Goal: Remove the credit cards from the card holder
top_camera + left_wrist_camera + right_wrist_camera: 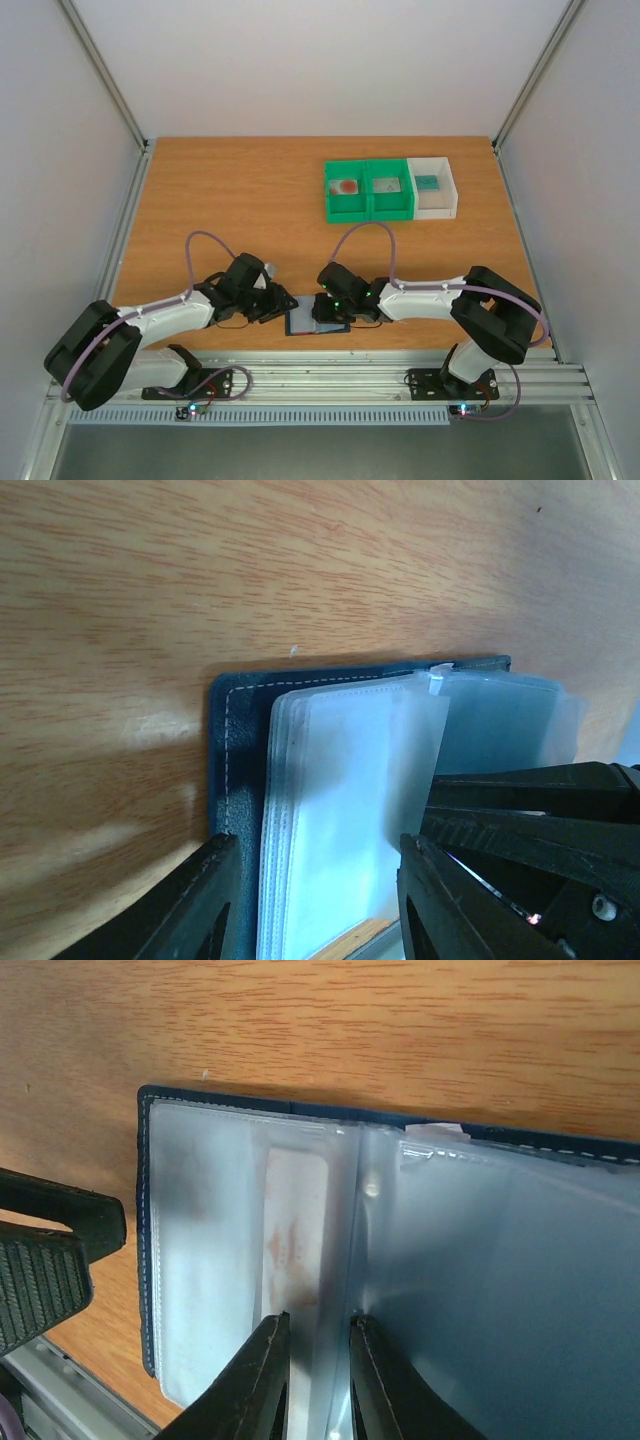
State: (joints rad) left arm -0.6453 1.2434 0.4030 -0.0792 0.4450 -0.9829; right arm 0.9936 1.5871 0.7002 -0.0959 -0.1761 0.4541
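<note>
Two arms reach in toward the card holder (pixel 300 323), which lies opened flat on the wooden table (pixel 230 200) close to its near edge. Its navy cover faces down and a stack of clear sleeves (pixel 350 800) fans out on top.

The left gripper (pixel 315 850) stands part open over the holder's left half. One finger is over the stitched navy border and the other over the sleeves, with the sleeve stack between them.

The right gripper (pixel 318 1322) has its fingers nearly together at the fold of the sleeves, and a strip of pale plastic fills the narrow gap (whether it is pinched I cannot tell). Just beside the left of those fingers, a credit card (pixel 295 1245), white with reddish marks, shows through its sleeve, inside the holder.

At the table's far right, two green bins (pixel 350 213) and a white bin (pixel 436 210) sit side by side, each with a small flat item in it.
</note>
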